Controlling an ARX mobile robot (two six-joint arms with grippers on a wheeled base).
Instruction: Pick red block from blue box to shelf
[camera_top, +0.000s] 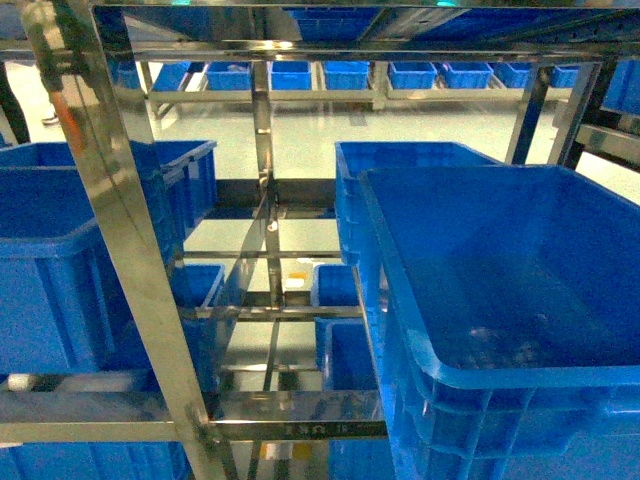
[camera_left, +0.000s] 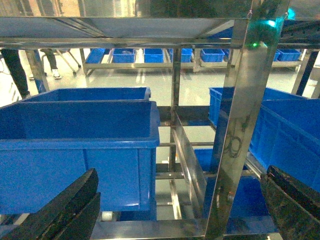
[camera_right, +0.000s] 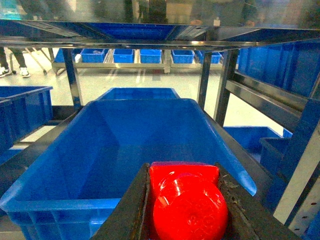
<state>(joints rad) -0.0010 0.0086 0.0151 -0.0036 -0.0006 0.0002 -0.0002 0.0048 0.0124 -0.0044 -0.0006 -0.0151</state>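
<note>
Two hands are in play, and only one carries anything. You face the shelf (camera_top: 130, 240), its steel posts and rails filling the head view, with dark blue crates (camera_top: 90, 250) on its tiers and more rows of them across the floor behind. Neither hand shows in the head view. The big bin (camera_right: 125, 145) ahead of your right hand looks deep blue, not pale turquoise, so I can't say it is the blue box you took from.

Your left hand (camera_left: 180, 215) is spread wide and holds nothing; only its dark finger edges show at the bottom corners, with a shelf post between them.

Your right hand (camera_right: 185, 210) is clamped on the block (camera_right: 187, 202), gripped from both sides by the two dark fingers (camera_right: 125, 210). It sits short of the bin's near rim.

Risks, as I judge them: the rails and posts crowd close, so a fast reach could knock a finger or the block on steel. The tiers are open rails, so a release off a rail could drop the block through.

The block is near cubic, with no real long axis; its stud faces the wrist camera, back along the fingers.
</note>
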